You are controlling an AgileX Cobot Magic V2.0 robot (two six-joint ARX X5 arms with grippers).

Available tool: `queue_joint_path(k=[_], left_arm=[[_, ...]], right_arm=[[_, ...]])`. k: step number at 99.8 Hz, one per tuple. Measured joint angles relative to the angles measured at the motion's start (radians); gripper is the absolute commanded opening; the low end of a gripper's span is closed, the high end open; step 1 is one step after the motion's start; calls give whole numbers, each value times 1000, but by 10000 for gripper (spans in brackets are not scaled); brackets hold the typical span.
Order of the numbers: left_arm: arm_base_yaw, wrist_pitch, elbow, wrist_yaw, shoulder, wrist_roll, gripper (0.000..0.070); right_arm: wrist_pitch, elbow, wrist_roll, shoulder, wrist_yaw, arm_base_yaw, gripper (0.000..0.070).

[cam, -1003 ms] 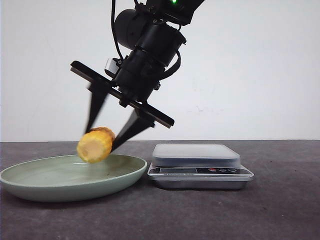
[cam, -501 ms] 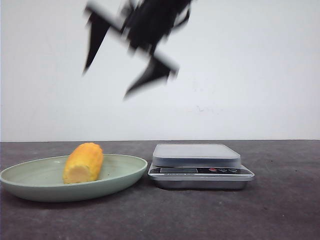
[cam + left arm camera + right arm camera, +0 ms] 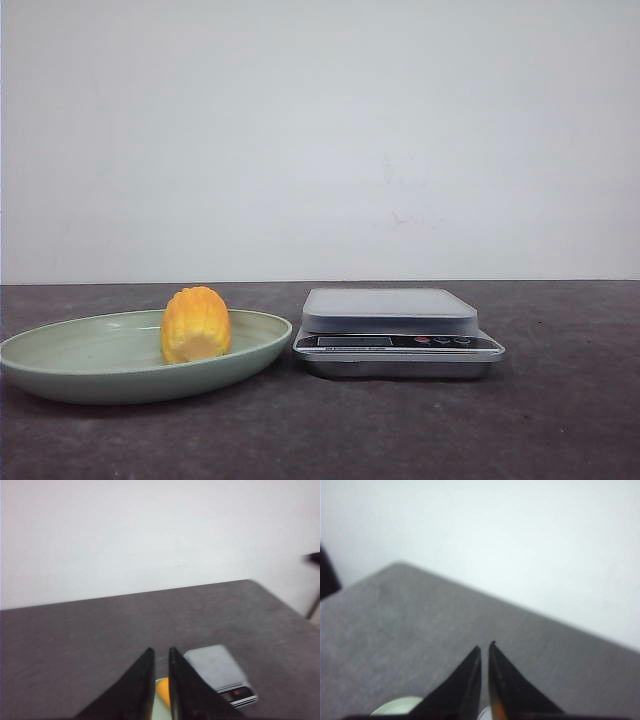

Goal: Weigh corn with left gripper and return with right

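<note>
The corn [image 3: 196, 323], a stubby yellow-orange cob, lies in the pale green plate [image 3: 60, 350] on the left of the table. No gripper touches it. Neither gripper shows in the front view. In the left wrist view my left gripper [image 3: 160, 650] has its two black fingers nearly together with nothing between them, high above the table; a sliver of the corn [image 3: 163, 692] shows below, between them. In the right wrist view my right gripper [image 3: 485, 645] is also closed and empty, high above the table, with the plate's edge [image 3: 395, 706] below.
A silver kitchen scale [image 3: 390, 310] with a flat grey platform stands just right of the plate, nothing on it. It also shows in the left wrist view [image 3: 215, 667]. The table is dark grey with a white wall behind.
The arm over the plate let go of the corn and rose out of the front view. The corn dropped into the plate and rolled a little to the right.
</note>
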Motion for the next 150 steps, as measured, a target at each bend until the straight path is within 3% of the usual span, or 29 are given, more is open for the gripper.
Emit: queue_joint_path(k=[10,24,35,47,79,134,150], left_arm=[[-1,0,-55,-20,-2,-3,10],[-1,5,-198,-18,-29,-8,10],[-1,142,-343,27,-89,-14,10],[-1,260,-453,32,-144,-42,10],[-1,173,-477,32,-146,-88,10],[-1,174,-477,32,-146,-90,11],[-1,174,-477,32,-146,-90,10]], right_arm=[[77,-111,-46,-111,64,42,0],[308,-373,-93,-283,72,94,0],[436,-554,-95,-399,92,104,0],[412,-611,-92,-439,102,103,0],[399,-611,-92,-427,95,103,0],[397,-611,-92,-439,95,103,0],[354,-611,-84,-484,86,23,6]])
